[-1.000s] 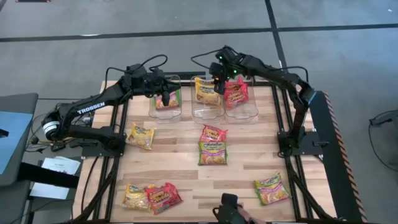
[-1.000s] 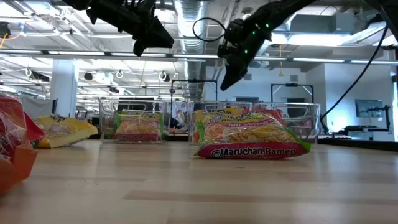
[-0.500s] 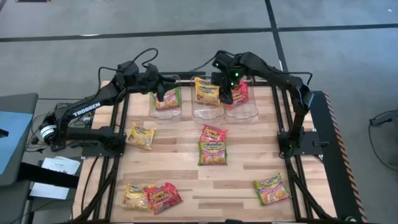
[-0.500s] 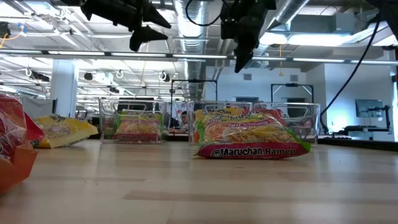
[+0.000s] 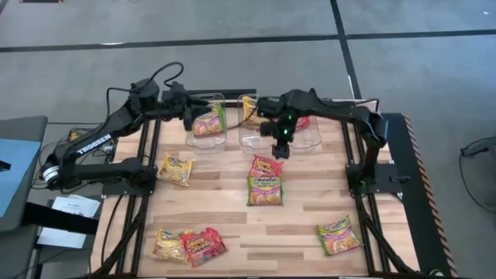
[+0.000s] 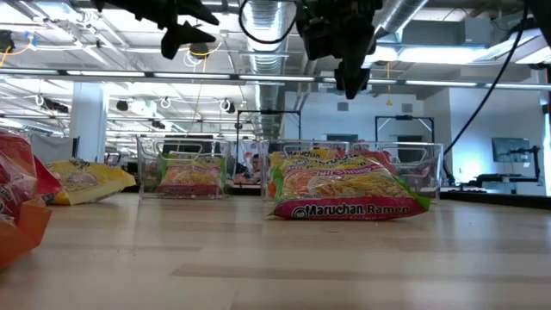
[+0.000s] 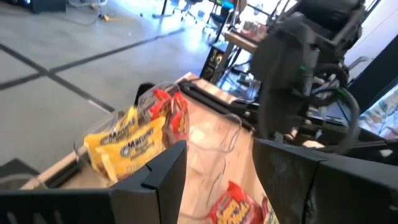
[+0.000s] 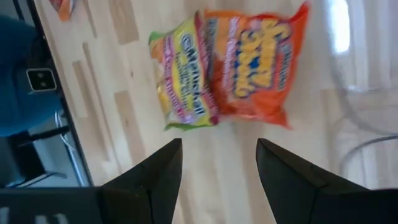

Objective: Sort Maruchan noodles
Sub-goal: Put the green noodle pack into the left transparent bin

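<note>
In the low view, a red noodle packet [image 6: 15, 207] is cut off by the left edge. From above, the right arm [image 5: 325, 108] covers most of the red packet [image 5: 301, 122] in the right bin. Packet labels there are too small to read.

Glossy plastic packets [image 5: 266, 180]; wood table [image 5: 302, 217]

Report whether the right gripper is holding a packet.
No: the right gripper is open and empty above two overlapping packets lying on the table.

Bare table [image 5: 310, 198] — packets [image 5: 265, 180] mid-way
</note>
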Robot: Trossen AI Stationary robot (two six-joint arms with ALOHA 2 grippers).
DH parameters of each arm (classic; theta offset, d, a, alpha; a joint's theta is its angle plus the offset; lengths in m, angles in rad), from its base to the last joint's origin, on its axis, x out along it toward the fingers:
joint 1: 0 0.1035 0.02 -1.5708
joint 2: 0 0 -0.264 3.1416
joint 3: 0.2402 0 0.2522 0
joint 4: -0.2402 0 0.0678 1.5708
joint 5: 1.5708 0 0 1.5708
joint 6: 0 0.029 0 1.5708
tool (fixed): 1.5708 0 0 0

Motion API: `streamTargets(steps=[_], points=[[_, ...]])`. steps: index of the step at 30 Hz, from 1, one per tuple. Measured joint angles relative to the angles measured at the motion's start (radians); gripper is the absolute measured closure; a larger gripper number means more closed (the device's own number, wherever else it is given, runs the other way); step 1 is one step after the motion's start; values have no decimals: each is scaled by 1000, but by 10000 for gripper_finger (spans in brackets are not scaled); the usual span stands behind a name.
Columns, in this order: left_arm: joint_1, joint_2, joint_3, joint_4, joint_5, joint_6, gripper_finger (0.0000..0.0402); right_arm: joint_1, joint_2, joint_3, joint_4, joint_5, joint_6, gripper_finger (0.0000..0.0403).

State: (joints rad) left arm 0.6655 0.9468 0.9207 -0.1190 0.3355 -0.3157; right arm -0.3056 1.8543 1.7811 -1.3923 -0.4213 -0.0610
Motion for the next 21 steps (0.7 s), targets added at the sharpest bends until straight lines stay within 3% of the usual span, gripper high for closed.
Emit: streamTargets(steps=[11,21], points=[[0,-14,0,-106,104,-2,230,234,0,-217,57,1,178,175],[-1,-14,0,-151,114,16,230,460,-12,-402,-2,-25,302,175]])
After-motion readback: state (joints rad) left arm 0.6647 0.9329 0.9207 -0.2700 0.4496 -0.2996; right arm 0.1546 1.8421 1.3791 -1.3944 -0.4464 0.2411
